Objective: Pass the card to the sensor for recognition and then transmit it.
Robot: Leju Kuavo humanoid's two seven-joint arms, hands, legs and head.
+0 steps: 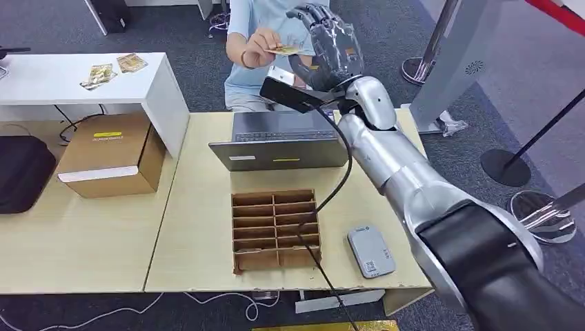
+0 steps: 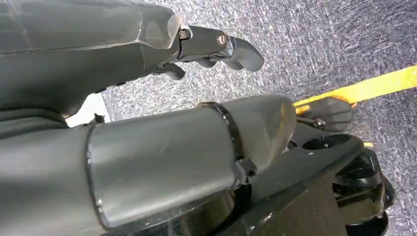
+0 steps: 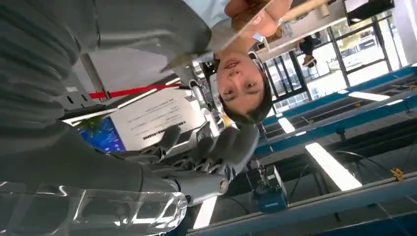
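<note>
A person's hand (image 1: 259,49) pinches a small yellowish card (image 1: 283,49) beyond the far edge of the table. My right hand (image 1: 328,45) is raised to it, fingers spread and pointing up, with the card's end against the thumb. In the right wrist view the card (image 3: 236,32) runs edge-on from the person's hand (image 3: 251,10) along my thumb (image 3: 147,29), while my fingers (image 3: 211,145) stand well apart from it. The grey sensor (image 1: 370,250) lies near the table's front right. My left hand (image 2: 216,46) hangs over carpet, holding nothing.
An open laptop (image 1: 279,141) stands at the back of the table, with a divided cardboard tray (image 1: 274,229) in front of it. A black cable (image 1: 331,200) crosses the tray. A cardboard box (image 1: 110,155) sits at the left. More cards (image 1: 103,72) lie on a white table.
</note>
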